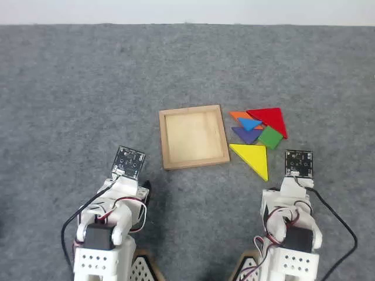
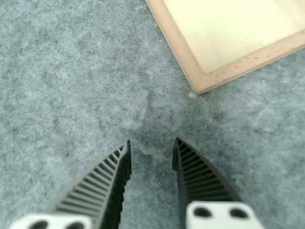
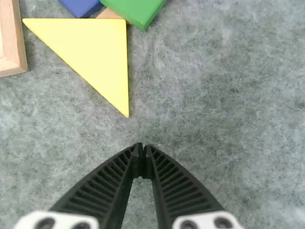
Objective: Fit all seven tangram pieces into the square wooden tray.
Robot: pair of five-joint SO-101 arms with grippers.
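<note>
I see the worktop covered in grey, felt-like cloth, matt and fuzzy. The tray is pale bare wood, matt, with faint grain. The yellow triangle and green piece look smoothly painted, with a soft sheen. The left pincer and right pincer are matt black ribbed plastic on white plastic mounts.

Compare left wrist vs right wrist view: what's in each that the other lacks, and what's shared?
Left wrist, not right wrist: the left gripper, open, and the wooden tray's recessed floor. Right wrist, not left wrist: the right gripper, shut, plus the yellow triangle, green square and a blue piece. Shared: the tray's rim and the grey carpet.
</note>
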